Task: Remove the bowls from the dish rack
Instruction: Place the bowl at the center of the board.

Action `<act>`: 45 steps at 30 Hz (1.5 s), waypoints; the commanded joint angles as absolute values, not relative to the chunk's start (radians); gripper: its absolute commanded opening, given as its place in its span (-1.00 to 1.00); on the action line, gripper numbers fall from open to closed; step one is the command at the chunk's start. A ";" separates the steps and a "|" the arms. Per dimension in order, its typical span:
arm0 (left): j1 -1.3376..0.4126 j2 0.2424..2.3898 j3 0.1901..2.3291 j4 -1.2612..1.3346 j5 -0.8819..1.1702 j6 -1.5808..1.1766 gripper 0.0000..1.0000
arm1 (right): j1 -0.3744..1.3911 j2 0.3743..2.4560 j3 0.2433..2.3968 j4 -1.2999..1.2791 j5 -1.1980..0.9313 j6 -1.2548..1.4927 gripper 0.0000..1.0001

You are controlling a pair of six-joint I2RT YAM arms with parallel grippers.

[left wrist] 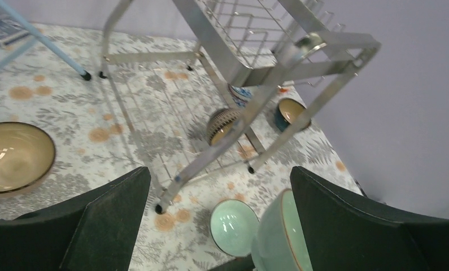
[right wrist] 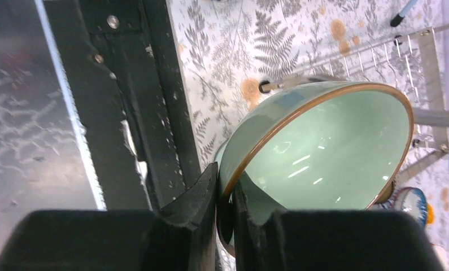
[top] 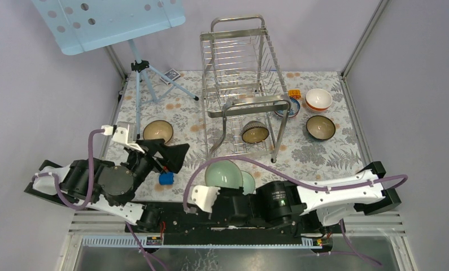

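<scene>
Seven bowls show from overhead, and only one of them sits in the dish rack (top: 233, 36) — a bowl with a dark striped outside (top: 255, 132), tipped on its side on the lower tier's wires, toward the rack's near right corner.

My right gripper (right wrist: 225, 195) is clamped on the rim of a pale green bowl (right wrist: 323, 152), one finger inside and one outside. It holds the bowl tilted, just near of the rack's near feet. A second pale green bowl (top: 249, 182) rests upright on the floral tablecloth (top: 323, 155) right beside the held one; I cannot tell whether the two touch.

My left gripper (left wrist: 219, 175) hangs with its jaws spread wide and nothing between them, off the rack's near left corner. Just far of it a brown bowl (top: 157, 131) stands on the cloth, and a small blue object (top: 165, 178) lies just near of its fingers.

To the right of the rack I see three more bowls: an orange-and-white bowl (top: 318, 99) farthest, a dark teal bowl (top: 320, 127) nearer, and a blue-and-white patterned bowl (top: 290, 108) partly hidden behind the rack's right frame. At the far left stands a pale blue perforated stand (top: 106, 20) on a tripod — one of its feet reaches almost to the rack.
</scene>
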State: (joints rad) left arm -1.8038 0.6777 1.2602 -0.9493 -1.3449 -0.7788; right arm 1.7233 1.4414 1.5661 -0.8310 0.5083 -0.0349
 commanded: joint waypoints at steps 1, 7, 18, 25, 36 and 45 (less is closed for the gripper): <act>-1.802 0.663 1.299 -0.905 -1.160 -0.729 0.98 | 1.767 1.323 1.459 -0.719 0.718 -0.110 -1.00; -1.802 0.684 1.343 -1.101 -0.946 -0.934 0.98 | 1.833 1.333 1.301 -0.701 0.835 -0.170 -1.00; -1.802 0.882 1.308 -1.169 -0.789 -1.008 0.97 | 1.927 1.477 1.241 -0.703 0.910 -0.218 -1.00; -1.793 0.928 1.251 -1.246 -0.764 -1.082 0.83 | 1.976 1.524 1.254 -0.710 0.929 -0.218 -1.00; -1.633 0.984 1.128 -1.101 -0.617 -1.000 0.14 | 2.021 1.575 1.290 -0.741 0.972 -0.209 -1.00; -1.619 1.026 1.077 -1.037 -0.554 -0.983 -0.28 | 2.024 1.571 1.271 -0.736 0.984 -0.183 -1.00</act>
State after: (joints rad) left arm -1.6238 1.0206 1.0889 -1.0870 -0.5884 -0.9909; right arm 2.0121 1.5887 1.2388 -0.7456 0.8818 -0.1879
